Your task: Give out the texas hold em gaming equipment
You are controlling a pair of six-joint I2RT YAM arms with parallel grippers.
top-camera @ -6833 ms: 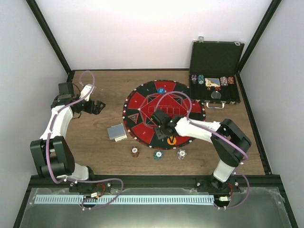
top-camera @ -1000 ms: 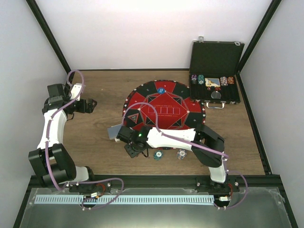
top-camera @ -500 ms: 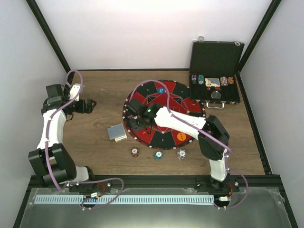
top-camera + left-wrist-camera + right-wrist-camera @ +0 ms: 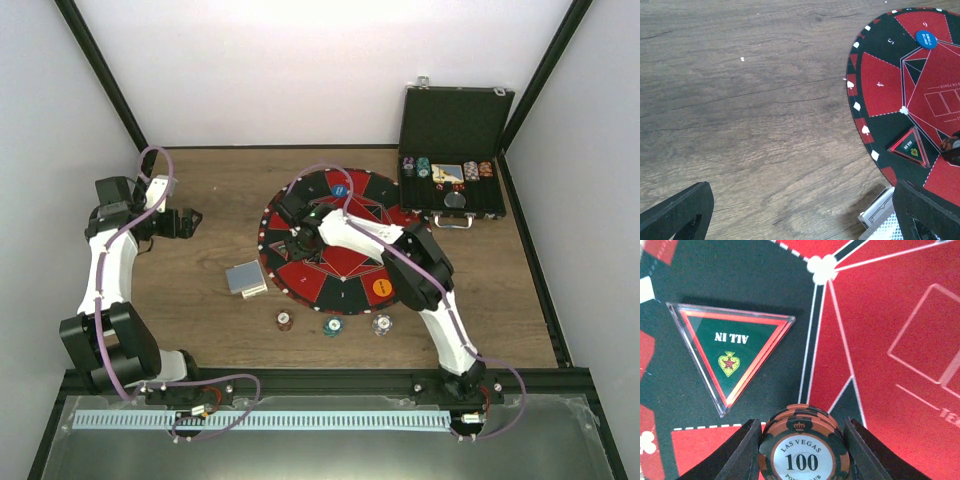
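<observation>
My right gripper [image 4: 296, 236] reaches over the left part of the mat. In the right wrist view it [image 4: 802, 442] is shut on a small stack of orange-and-black "100" poker chips [image 4: 803, 447], just beside the green triangular "ALL IN" marker [image 4: 730, 352]. Three chip piles, orange [image 4: 285, 320], teal [image 4: 332, 326] and white [image 4: 381, 323], lie in front of the mat. The card deck [image 4: 245, 278] lies left of the mat and shows in the left wrist view [image 4: 882, 220]. The blue button [image 4: 341, 187] and orange button [image 4: 381, 287] lie on the mat. My left gripper [image 4: 190, 222] is open and empty.
The round red-and-black mat [image 4: 400, 232] fills the table's middle. The open black case [image 4: 455, 125] with more chips stands at the back right. Bare wood lies between my left gripper and the mat [image 4: 765, 125].
My right gripper has moved from the orange chip pile at the mat's front left up onto the mat's left part, carrying chips. The left arm has barely moved.
</observation>
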